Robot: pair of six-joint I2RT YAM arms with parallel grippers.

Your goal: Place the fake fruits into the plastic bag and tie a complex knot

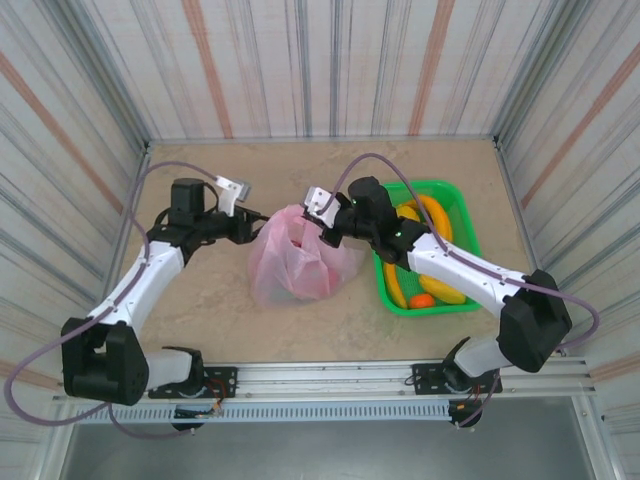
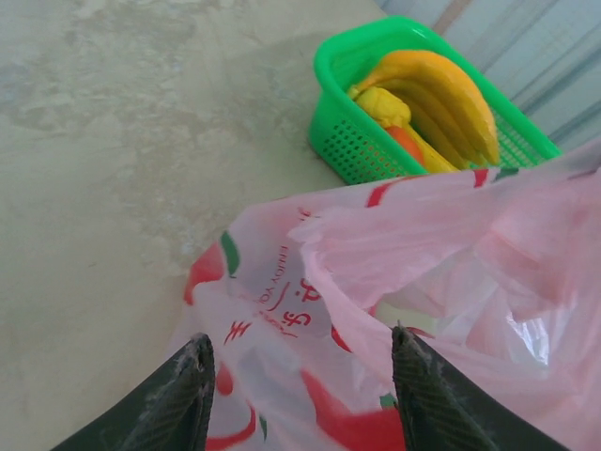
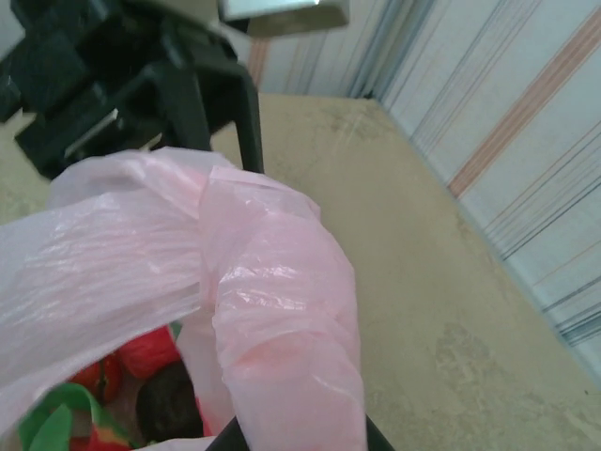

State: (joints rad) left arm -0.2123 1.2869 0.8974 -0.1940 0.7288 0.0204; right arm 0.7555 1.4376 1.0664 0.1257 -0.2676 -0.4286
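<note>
- The plastic bag (image 1: pixel 298 262), pink and translucent with red print, sits on the table (image 1: pixel 200 325) near its middle, between the two grippers and just left of the basket.
- Its mouth gapes upward. The right wrist view looks down through it onto a red piece (image 3: pixel 143 354) and a dark brown piece (image 3: pixel 167 406) of the fake fruits lying inside.
- A twisted pink handle strip (image 3: pixel 282 310) rises from the bottom of the right wrist view, arches over, and spreads into a wider sheet of film toward the left.
- The right gripper (image 1: pixel 325 232) is at the bag's upper right edge. Its jaws are closed, and the handle strip runs down into them, so it grips the bag there.
- The left gripper (image 2: pixel 300 338) is at the bag's upper left edge. Its two dark fingers (image 2: pixel 188 399) stand well apart, with crumpled bag film lying between and beyond them, not pinched.
- More fake fruits lie in the green basket (image 1: pixel 471 245), just right of the bag: yellow bananas (image 1: pixel 436 214) piled along it and an orange ball (image 1: pixel 422 300) near its front end.
- From the left wrist view the bananas lie on top of the heap, reaching above the basket's rim.
- The right arm (image 1: pixel 470 272) stretches over the basket, hiding part of its contents.
- Striped walls (image 1: pixel 300 60) enclose the table on three sides.
</note>
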